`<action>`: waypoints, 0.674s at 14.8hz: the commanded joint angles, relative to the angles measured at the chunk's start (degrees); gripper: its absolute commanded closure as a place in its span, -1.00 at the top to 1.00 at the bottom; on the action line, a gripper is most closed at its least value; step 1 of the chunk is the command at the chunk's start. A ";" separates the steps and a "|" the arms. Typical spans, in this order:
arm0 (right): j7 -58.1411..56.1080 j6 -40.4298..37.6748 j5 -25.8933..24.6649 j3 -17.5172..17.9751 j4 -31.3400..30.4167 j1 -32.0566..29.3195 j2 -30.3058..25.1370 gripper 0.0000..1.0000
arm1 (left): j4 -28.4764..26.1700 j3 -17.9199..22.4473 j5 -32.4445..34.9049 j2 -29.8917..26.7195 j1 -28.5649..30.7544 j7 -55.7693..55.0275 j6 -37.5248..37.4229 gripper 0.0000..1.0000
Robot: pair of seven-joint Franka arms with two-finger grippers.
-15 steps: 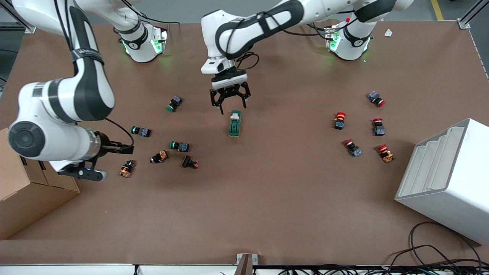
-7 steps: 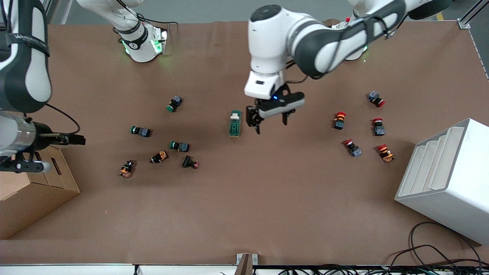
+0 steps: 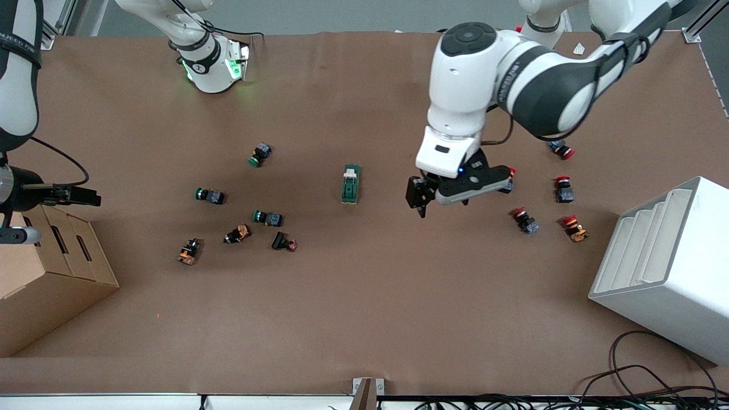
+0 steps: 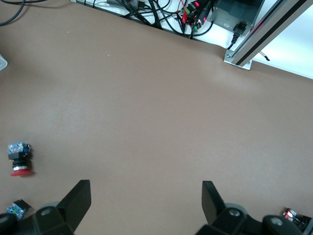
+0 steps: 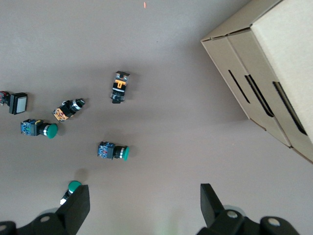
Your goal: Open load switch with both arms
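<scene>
The green load switch [image 3: 350, 184] lies flat in the middle of the table [image 3: 364, 319], with its white lever at the end nearer the robots' bases. Nothing touches it.

The left gripper [image 3: 450, 196] hangs over bare table between the switch and the red buttons [image 3: 524, 220]. Its own camera shows the fingers [image 4: 78, 196] spread wide and empty.

The right gripper [image 5: 142, 205] hangs over the table's edge by the cardboard box [image 3: 51, 273]. Only its own camera shows its fingers [image 5: 209, 196] spread wide, above green buttons [image 5: 112, 151] and orange ones [image 5: 119, 87]. No writing can be read.
</scene>
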 commanded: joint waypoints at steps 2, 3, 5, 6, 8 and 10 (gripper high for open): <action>-2.31 -0.01 -0.94 1.21 -0.76 -2.65 -1.44 1.00 | 5.19 11.36 -15.52 -7.16 -3.00 13.18 -0.70 0.99; -2.22 -0.10 -0.94 1.21 -0.15 -2.74 -1.35 1.00 | 6.25 16.53 -19.75 -9.71 -5.01 17.49 -0.70 0.99; -2.22 -1.41 -1.12 1.30 0.73 -2.92 -1.26 1.00 | 6.52 25.95 -28.53 -14.72 -8.01 25.92 -0.70 0.99; -2.22 -2.46 -0.94 1.30 1.61 -3.01 -0.91 1.00 | 6.52 31.12 -33.10 -17.27 -9.67 30.93 -0.70 0.99; -2.22 -2.65 -0.77 1.30 1.97 -3.01 -0.82 1.00 | 6.17 41.14 -41.19 -21.76 -13.19 39.72 -0.70 1.00; -2.22 -2.56 -0.68 1.39 1.97 -2.74 -0.82 1.00 | 4.69 49.07 -45.53 -25.71 -15.57 45.89 -1.49 1.00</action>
